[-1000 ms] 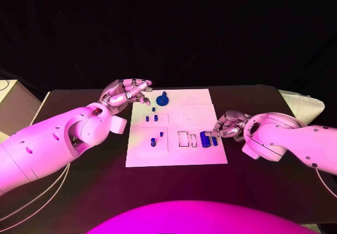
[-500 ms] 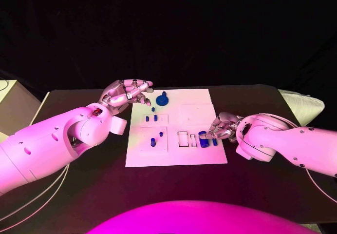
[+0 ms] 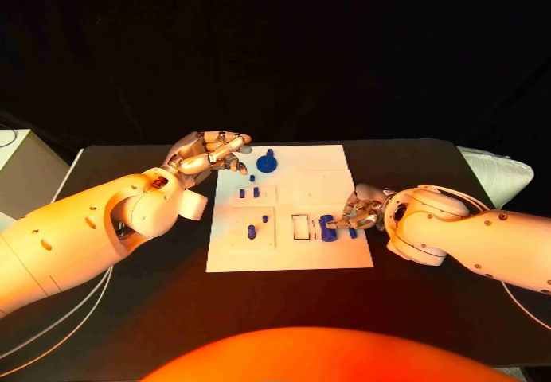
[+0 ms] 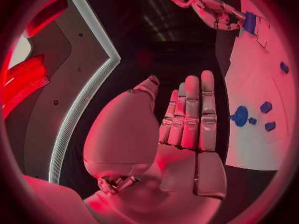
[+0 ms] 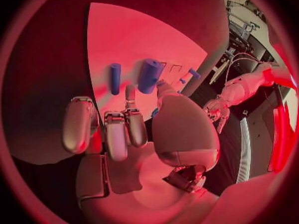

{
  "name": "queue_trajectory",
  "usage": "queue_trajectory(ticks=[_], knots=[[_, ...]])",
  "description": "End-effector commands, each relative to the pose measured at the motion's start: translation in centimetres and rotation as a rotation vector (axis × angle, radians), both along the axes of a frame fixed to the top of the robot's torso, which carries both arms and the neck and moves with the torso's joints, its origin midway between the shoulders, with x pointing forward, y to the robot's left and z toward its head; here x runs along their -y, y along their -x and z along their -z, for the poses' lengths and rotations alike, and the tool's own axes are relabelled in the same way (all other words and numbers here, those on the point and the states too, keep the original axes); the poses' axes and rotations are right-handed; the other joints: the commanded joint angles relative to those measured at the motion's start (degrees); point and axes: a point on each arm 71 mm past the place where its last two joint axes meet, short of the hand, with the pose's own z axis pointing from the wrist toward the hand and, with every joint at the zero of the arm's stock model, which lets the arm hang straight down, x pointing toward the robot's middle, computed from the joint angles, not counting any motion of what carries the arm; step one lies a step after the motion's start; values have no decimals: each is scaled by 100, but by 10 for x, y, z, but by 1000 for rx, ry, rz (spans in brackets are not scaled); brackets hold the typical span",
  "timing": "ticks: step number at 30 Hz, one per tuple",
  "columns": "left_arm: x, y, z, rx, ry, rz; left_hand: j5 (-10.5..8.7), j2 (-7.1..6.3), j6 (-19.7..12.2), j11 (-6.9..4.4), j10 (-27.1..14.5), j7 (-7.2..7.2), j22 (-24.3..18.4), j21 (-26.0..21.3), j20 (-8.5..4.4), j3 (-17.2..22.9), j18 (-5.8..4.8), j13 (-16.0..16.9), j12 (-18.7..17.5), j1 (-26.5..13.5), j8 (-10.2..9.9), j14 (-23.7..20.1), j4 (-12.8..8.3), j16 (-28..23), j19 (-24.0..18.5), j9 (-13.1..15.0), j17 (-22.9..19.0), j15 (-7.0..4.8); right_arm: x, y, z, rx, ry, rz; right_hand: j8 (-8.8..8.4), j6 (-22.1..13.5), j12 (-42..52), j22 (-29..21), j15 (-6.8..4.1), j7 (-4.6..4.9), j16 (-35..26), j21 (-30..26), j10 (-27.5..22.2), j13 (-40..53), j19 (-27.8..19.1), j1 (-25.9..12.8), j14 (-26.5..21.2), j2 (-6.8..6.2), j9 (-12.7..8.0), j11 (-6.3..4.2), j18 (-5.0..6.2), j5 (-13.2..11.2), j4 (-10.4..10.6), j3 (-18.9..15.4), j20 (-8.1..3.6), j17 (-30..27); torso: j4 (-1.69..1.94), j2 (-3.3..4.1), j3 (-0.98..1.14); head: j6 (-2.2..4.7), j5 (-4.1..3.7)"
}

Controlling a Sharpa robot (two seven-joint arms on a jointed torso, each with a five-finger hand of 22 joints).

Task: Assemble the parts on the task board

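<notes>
We record a black table [image 3: 138,318] with a matte top. At its far left corner stands a pale box-like object [image 3: 21,163], just beside the table edge. Off the right edge lies a white ribbed item [image 3: 499,169]; we cannot identify it further.
</notes>
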Motion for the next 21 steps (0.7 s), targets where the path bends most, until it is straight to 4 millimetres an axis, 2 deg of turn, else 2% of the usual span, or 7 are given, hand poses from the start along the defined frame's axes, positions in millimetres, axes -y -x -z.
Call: queue_trajectory(ticks=[1,6,13,18,21], knots=[[2,1,0,-1,6,29,5,-2,30,9,-39,-7,10,30,-5,-33,42,12,27,62,32,-46,8,22,-52,0,12,13,-4,0,2,28,64,-51,26,-38,-37,1013,-23,-6,33,-23,-27,585,25,-1,487,76,9,-30,-32,-27,-1,-33,-35,1005,0,5,-3,0,1],[2,1,0,-3,6,29,5,1,32,9,-40,-7,13,30,-4,-38,42,14,30,62,33,-51,10,22,-56,0,13,14,-11,3,5,26,58,-64,48,-60,-45,1015,-23,-6,32,-22,-28,586,28,-27,487,112,39,-29,-33,-45,2,-135,-36,1008,5,8,2,0,6],[1,1,0,-5,4,30,6,9,35,10,-42,-6,16,30,-2,-43,42,16,36,65,34,-59,11,23,-62,0,15,15,-18,6,10,6,48,-75,70,-76,-47,1019,-23,-6,36,-18,-24,592,33,-71,490,158,69,-30,-34,-56,5,-241,-36,1018,-7,5,-2,0,10],[1,1,1,-6,4,31,7,25,39,11,-48,-5,22,29,1,-50,42,21,46,77,36,-77,11,22,-75,0,18,17,-21,6,14,-7,45,-74,75,-83,-47,1020,-23,-6,34,-15,-23,594,35,-84,489,187,77,-30,-35,-52,5,-267,-37,1015,-12,7,4,0,11],[1,1,1,-6,4,32,7,25,39,11,-48,-5,22,29,1,-50,42,21,46,77,36,-77,11,22,-75,0,18,17,-22,6,17,-11,43,-72,81,-91,-52,1020,-23,-7,34,-22,-24,593,35,-71,489,229,87,-30,-34,-32,-1,-280,-37,1016,-2,4,4,0,2]])
